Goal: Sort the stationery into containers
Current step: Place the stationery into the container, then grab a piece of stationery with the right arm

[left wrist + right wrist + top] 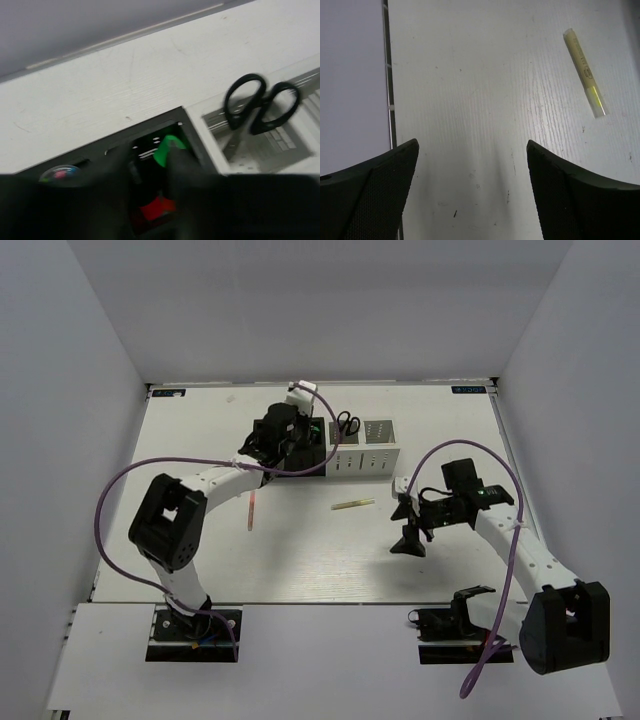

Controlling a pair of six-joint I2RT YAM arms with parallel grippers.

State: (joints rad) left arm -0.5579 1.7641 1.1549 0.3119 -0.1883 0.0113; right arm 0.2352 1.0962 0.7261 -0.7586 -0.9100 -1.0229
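Top view: we log a row of four perforated square cups (352, 452), with black-handled scissors (347, 423) stowed in a white one. A thin yellowish stick (353, 505) and a thin pink stick (250, 510) lie loose on the white table (200, 430).
Left wrist: left gripper (150, 160) sits over a black cup (150, 122); we cannot tell its jaw state.
Right wrist: right gripper (472, 145) is spread and empty. We judge two sticks remain unsorted.

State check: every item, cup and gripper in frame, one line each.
left gripper: over black cup, blurred, cannot tell if open
right gripper: open, empty, above table
scissors: standing handles-up in white cup
yellow stick: lying loose on table
pink stick: lying loose on table
black cup: holds something green and something red
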